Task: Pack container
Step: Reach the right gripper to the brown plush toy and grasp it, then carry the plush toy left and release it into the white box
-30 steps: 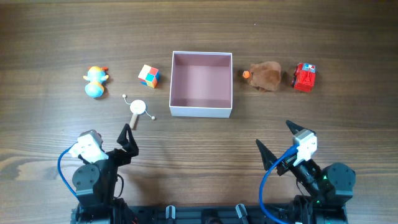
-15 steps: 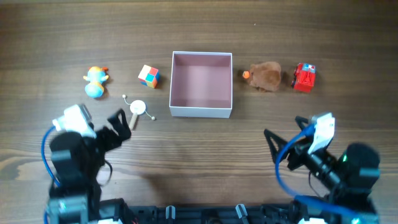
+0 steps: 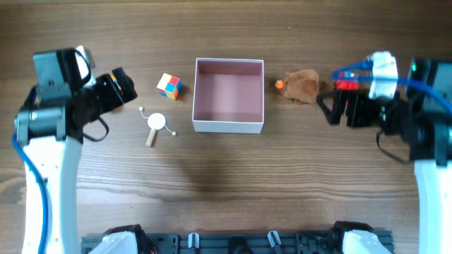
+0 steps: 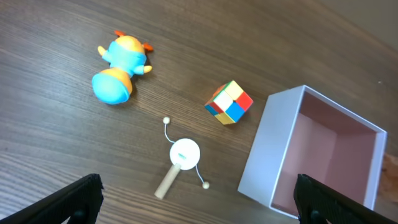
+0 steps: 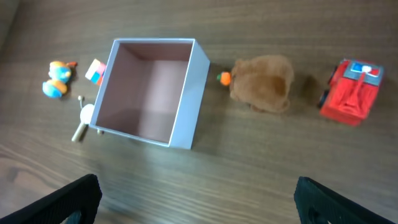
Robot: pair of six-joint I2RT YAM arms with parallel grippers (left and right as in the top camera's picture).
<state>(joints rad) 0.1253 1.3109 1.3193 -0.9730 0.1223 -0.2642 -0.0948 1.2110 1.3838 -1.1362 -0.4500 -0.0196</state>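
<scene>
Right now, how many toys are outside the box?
5. Left of the container: blue duck, colour cube, white rattle drum. Right of it: brown plush, red truck. None seem hidden.

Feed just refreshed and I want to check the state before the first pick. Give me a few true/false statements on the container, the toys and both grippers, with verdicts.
1. The container has nothing in it. True.
2. The colored cube lies on the right arm's side of the container. False: it lies on the left arm's side, near the small drum rattle.
3. The red truck is inside the container. False: it stands on the table, beyond the brown plush.
4. The left gripper and the right gripper are both open and hold nothing. True.
5. The blue duck toy lies apart from the cube. True.
</scene>
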